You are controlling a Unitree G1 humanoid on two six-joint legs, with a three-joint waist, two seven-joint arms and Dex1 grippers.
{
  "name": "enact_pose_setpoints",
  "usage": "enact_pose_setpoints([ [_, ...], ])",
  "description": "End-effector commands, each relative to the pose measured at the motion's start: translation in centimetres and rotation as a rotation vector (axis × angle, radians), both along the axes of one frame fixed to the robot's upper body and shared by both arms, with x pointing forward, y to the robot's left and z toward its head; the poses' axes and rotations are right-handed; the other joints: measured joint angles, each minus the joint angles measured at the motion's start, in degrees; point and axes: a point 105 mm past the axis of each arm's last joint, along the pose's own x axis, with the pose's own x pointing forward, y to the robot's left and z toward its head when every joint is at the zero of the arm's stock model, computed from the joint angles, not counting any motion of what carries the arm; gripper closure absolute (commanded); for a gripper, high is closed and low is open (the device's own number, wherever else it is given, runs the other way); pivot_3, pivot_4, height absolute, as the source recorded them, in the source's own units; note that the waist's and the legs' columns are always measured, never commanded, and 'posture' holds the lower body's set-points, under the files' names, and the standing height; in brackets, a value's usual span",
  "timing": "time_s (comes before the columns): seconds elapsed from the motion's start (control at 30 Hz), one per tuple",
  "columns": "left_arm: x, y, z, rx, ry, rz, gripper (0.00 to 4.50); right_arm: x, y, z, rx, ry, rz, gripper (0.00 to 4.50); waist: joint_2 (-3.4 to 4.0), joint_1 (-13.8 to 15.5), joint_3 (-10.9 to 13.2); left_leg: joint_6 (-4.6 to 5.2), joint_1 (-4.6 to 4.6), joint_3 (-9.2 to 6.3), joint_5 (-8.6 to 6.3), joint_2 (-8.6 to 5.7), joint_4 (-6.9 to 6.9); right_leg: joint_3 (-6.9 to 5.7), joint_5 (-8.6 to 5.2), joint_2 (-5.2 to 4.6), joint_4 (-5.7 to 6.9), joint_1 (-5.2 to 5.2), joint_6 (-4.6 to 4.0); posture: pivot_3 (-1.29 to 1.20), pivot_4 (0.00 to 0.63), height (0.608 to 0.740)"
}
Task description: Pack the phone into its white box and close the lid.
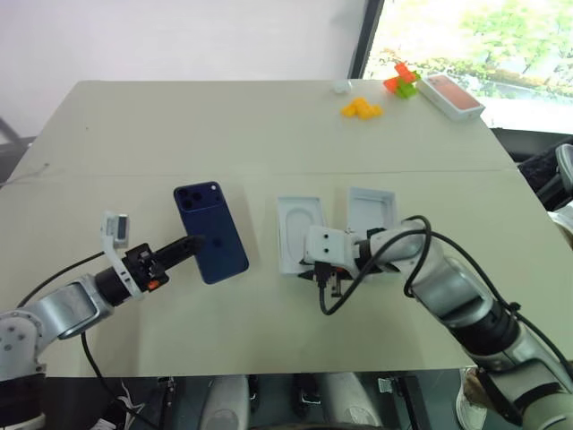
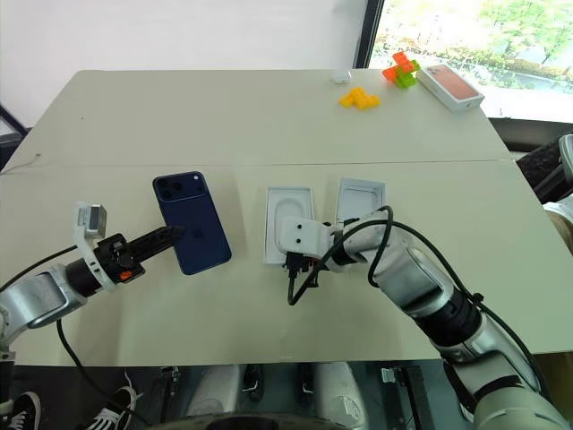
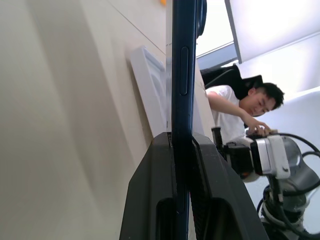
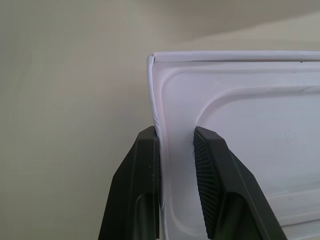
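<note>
The left gripper [image 1: 199, 242] was pressed together on the phone [image 1: 215, 224], pinching it by one long edge. The phone hung clear of the table [image 1: 224, 134] with its camera cluster at the far end. Only that narrow strip sat between the pads, so most of the glossy body reached out past the grip. A jolt or a quick swing of the arm would probably have let it pivot or slide out and drop.

The right gripper [image 4: 176, 132] was closed on a near corner of the white tray [image 1: 298, 224], with one finger outside the thin wall and one inside the moulded rim. Such a light rim looked likely to flex or pop free if pulled at an angle. A drag could also have pushed the tray into the second white piece [image 1: 371, 208] lying just beside it. Whether that piece was the box base or the lid could not be told.

The black cable [image 1: 336, 300] looping off the right wrist hung close to the tray's near edge and could have snagged it.
</note>
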Motion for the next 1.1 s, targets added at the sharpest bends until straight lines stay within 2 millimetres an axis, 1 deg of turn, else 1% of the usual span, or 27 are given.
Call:
enact_pose_setpoints([
  [0.03, 0.0, -0.4, 1.7, -0.011, -0.063, -0.036, 4.50, -1.1, 0.7, 0.7, 0.036, 0.011, 0.007, 4.01, 0.00, -0.09, 0.00, 0.00, 0.01, -0.01, 0.00, 0.01, 0.01, 0.00, 0.00, 0.00, 0.00, 0.00, -0.01, 0.00, 0.150, 0.737],
  [0.2, 0.4, -0.5, 2.3, -0.009, -0.072, -0.048, 4.50, -1.6, 0.9, 0.4, 0.037, 0.052, -0.003, 4.01, -0.01, 0.00, 0.00, 0.00, 0.01, -0.01, 0.00, 0.00, 0.01, -0.01, 0.02, 0.01, 0.01, 0.00, -0.03, 0.00, 0.150, 0.737],
  [0.43, 0.2, -0.8, 2.1, -0.011, -0.059, -0.054, 4.50, -1.4, 1.2, 0.2, 0.031, 0.027, 0.018, 4.01, -0.02, -0.08, -0.01, 0.01, 0.00, 0.00, 0.00, 0.00, 0.01, -0.01, 0.01, 0.02, 0.00, 0.00, -0.02, 0.00, 0.150, 0.737],
  [0.5, 0.2, -0.8, 2.1, -0.011, -0.057, -0.052, 4.50, -1.3, 1.3, 0.3, 0.034, 0.027, 0.018, 2.98, -0.02, -0.08, -0.01, 0.00, 0.01, -0.01, 0.00, 0.01, 0.01, -0.01, 0.01, 0.03, 0.01, 0.00, -0.02, 0.00, 0.150, 0.737],
  [0.53, 0.2, -0.9, 2.1, -0.016, -0.055, -0.053, 4.50, -1.2, 1.2, 0.2, 0.025, 0.017, 0.026, 2.66, -0.02, -0.07, -0.01, 0.00, 0.01, 0.00, 0.01, 0.01, 0.01, -0.01, 0.01, 0.03, 0.02, 0.00, -0.02, 0.00, 0.150, 0.737],
  [0.57, 0.2, -0.9, 2.1, -0.019, -0.052, -0.056, 4.50, -1.2, 1.2, 0.2, 0.021, 0.010, 0.030, 2.20, -0.01, -0.04, -0.01, 0.00, 0.01, 0.00, 0.01, 0.01, 0.02, -0.01, 0.01, 0.03, 0.02, 0.00, -0.02, 0.00, 0.150, 0.737],
  [0.63, 0.2, -1.0, 2.1, -0.020, -0.053, -0.058, 4.50, -1.0, 1.3, 0.3, 0.031, 0.010, 0.025, 1.17, -0.02, -0.01, -0.01, 0.00, 0.00, -0.01, 0.01, 0.00, 0.03, -0.01, 0.01, 0.03, 0.02, 0.00, -0.02, 0.00, 0.150, 0.737],
  [0.67, 0.2, -1.0, 2.1, -0.026, -0.051, -0.060, 4.50, -0.8, 1.5, 0.7, 0.044, -0.006, 0.025, 0.65, -0.01, -0.02, -0.01, 0.00, -0.01, 0.00, 0.01, 0.00, 0.03, -0.01, 0.01, 0.03, 0.01, 0.00, -0.02, 0.00, 0.150, 0.737],
  [0.73, 0.2, -1.1, 2.2, -0.041, -0.046, -0.062, 4.50, -0.5, 1.6, 1.3, 0.058, -0.024, 0.028, 0.65, -0.01, -0.07, -0.01, 0.00, -0.01, 0.00, 0.01, 0.00, 0.04, -0.01, 0.01, 0.02, 0.01, 0.00, -0.02, 0.00, 0.150, 0.737],
  [0.8, 0.2, -1.3, 2.7, -0.071, -0.049, -0.078, 4.50, 0.1, 1.2, 2.3, 0.077, -0.032, 0.033, 0.65, -0.01, -0.02, -0.01, 0.00, -0.01, -0.01, 0.01, 0.00, 0.04, -0.01, 0.02, 0.03, 0.02, 0.00, -0.02, 0.00, 0.150, 0.737],
  [0.9, 0.5, -2.2, 3.1, -0.114, -0.026, -0.109, 4.50, 0.4, 0.7, 5.5, 0.244, -0.008, 0.071, 0.65, -0.01, 0.15, -0.01, 0.00, -0.01, -0.01, 0.01, 0.00, 0.06, -0.01, 0.02, 0.03, 0.02, 0.01, -0.01, 0.00, 0.150, 0.737],
  [0.93, 0.5, -2.7, 3.3, -0.120, -0.022, -0.130, 4.50, 0.5, 0.5, 6.6, 0.306, -0.017, 0.085, 0.65, -0.02, 0.27, -0.01, 0.01, -0.01, -0.01, 0.01, -0.01, 0.07, -0.01, 0.02, 0.03, 0.02, 0.02, 0.00, 0.00, 0.150, 0.737],
  [0.97, 0.5, -3.1, 3.4, -0.122, -0.020, -0.143, 4.50, 0.6, 0.4, 7.2, 0.341, -0.025, 0.094, 0.65, -0.02, 0.35, -0.01, 0.02, -0.01, -0.02, 0.01, -0.01, 0.10, -0.01, 0.04, 0.02, 0.02, 0.05, 0.03, 0.00, 0.150, 0.737],
  [1.0, 0.4, -3.7, 3.3, -0.099, -0.012, -0.169, 4.50, 0.7, 0.2, 7.8, 0.386, -0.031, 0.093, 0.65, -0.03, 0.34, -0.01, 0.03, -0.01, -0.03, 0.01, -0.02, 0.11, -0.01, 0.06, 0.02, 0.01, 0.07, 0.05, 0.00, 0.150, 0.737],
  [1.03, 0.4, -4.6, 2.7, -0.048, 0.006, -0.210, 4.50, 0.7, -0.3, 8.3, 0.447, -0.062, 0.113, 0.65, -0.04, 0.41, -0.02, 0.05, -0.01, -0.02, 0.00, -0.02, 0.12, -0.01, 0.07, 0.02, 0.00, 0.09, 0.07, 0.00, 0.150, 0.737],
  [1.07, 0.3, -5.3, 2.3, -0.012, 0.019, -0.237, 4.50, 0.7, -0.7, 8.6, 0.487, -0.086, 0.128, 0.65, -0.05, 0.49, -0.03, 0.06, -0.01, -0.02, 0.00, -0.03, 0.12, -0.01, 0.07, 0.02, 0.00, 0.11, 0.07, 0.00, 0.150, 0.737],
  [1.1, 0.2, -6.0, 2.0, 0.003, 0.041, -0.276, 4.50, 0.7, -1.6, 8.3, 0.501, -0.103, 0.130, 0.65, -0.06, 0.71, -0.03, 0.06, -0.01, -0.02, -0.01, -0.03, 0.12, -0.01, 0.07, 0.02, 0.00, 0.11, 0.07, 0.00, 0.150, 0.737],
])
